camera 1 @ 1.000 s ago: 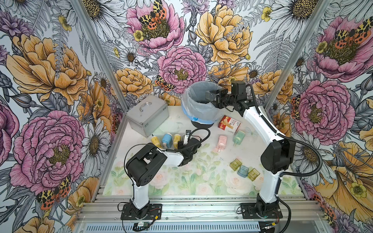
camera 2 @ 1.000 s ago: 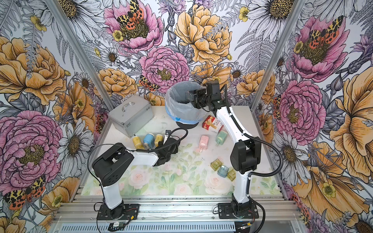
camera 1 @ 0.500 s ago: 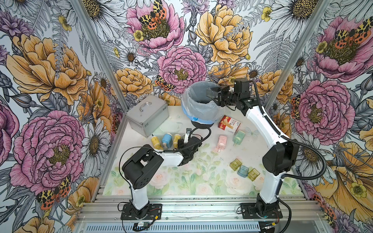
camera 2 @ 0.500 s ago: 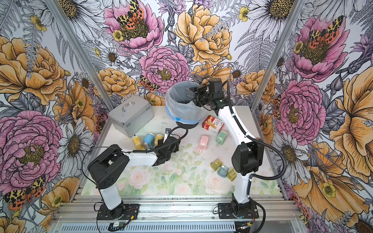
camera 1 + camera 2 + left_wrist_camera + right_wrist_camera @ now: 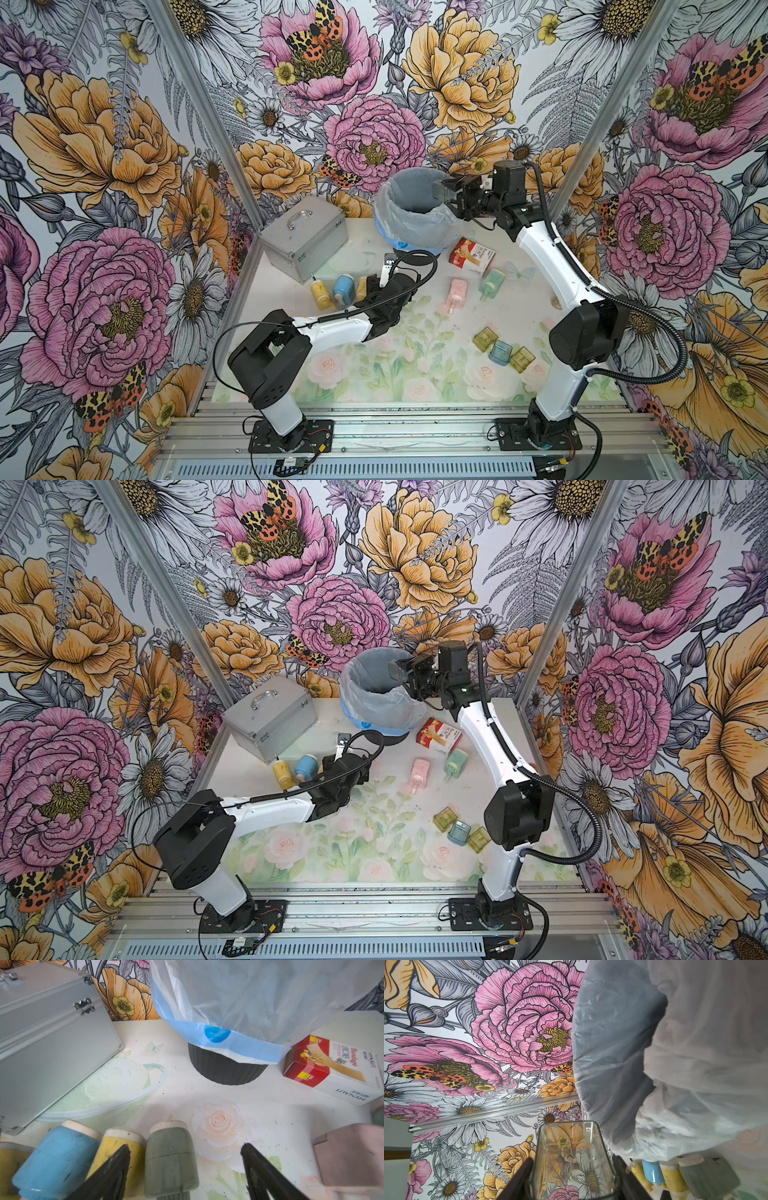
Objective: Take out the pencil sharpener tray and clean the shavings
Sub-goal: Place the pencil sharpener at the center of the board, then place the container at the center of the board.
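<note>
I am holding the clear tray (image 5: 573, 1153) in the right gripper (image 5: 572, 1167), its jaws closed on the tray's two side walls. It is up at the rim of the bin (image 5: 415, 226), on the side nearest that arm. In both top views the tray is hanging about level with the rim and partly over the liner's edge. I cannot tell whether its mouth is fully over the opening. Through the clear walls I am seeing only a few brownish crumbs clinging inside. I am judging this tray as tipped out or close to it, though a steeper tilt or a shake may be needed.

The left gripper (image 5: 185, 1148) is rising in front of the bin, fingers spread wide and gripping nothing. The grey-green sharpener (image 5: 170, 1157) is lying below them, with a yellow sharpener (image 5: 118, 1147) and a blue sharpener (image 5: 58, 1159) packed side by side next to it.

Three small tinted trays (image 5: 500, 351) are lying together well away from the bin on my side, so I am taking those as already pulled. A pink sharpener (image 5: 456, 295) and a green sharpener (image 5: 491, 282) are lying nearer the bin, and I cannot tell whether their trays are in. The shavings (image 5: 276, 1121) are lying as dark specks on the table (image 5: 182, 1088) in front of the bin, so the cleaning is looking unfinished.
</note>
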### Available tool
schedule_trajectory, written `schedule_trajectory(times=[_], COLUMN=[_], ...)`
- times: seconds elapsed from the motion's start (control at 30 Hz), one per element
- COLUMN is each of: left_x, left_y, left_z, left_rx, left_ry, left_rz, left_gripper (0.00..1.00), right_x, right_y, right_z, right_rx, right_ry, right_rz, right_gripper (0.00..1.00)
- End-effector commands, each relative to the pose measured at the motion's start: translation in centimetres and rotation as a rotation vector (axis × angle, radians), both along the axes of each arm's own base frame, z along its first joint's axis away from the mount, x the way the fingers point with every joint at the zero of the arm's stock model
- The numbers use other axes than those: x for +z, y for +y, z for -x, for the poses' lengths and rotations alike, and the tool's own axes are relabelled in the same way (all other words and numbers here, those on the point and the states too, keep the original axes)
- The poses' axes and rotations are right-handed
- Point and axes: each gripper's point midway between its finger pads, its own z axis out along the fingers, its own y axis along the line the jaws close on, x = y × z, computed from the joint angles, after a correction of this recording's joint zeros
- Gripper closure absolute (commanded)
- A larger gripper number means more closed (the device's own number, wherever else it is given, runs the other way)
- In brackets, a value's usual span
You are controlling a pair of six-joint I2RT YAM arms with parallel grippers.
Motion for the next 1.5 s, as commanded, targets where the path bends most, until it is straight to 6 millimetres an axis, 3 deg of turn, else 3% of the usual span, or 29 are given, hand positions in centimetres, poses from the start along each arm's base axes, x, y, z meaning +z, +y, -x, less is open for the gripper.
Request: schedule_trajectory(times=[0.0, 0.3, 0.73, 1.1, 1.47], left_x=[3.7, 7.6, 11.3, 11.2, 10.2], left_y=[0.6, 1.5, 3.4, 4.0, 4.0], left_z=[0.6, 2.9, 5.3, 5.9, 6.6], left_rx=[0.007, -0.021, -0.051, -0.075, -0.099], left_ry=[-0.065, -0.112, -0.168, -0.177, -0.147], left_rz=[0.006, 0.019, 0.079, 0.117, 0.212], left_gripper=[0.14, 0.01, 0.01, 0.01, 0.01], right_x=[1.1, 1.1, 0.6, 0.2, -1.9], right_y=[-0.8, -1.7, -4.2, -7.8, -10.8], right_z=[1.4, 2.6, 5.2, 9.4, 13.5], right_rx=[0.011, 0.035, 0.025, 0.005, -0.004], right_ry=[-0.056, -0.113, -0.203, -0.268, -0.251], right_rz=[0.047, 0.115, 0.329, 0.636, 0.867], right_gripper=[0.71, 0.71, 0.71, 0.70, 0.70])
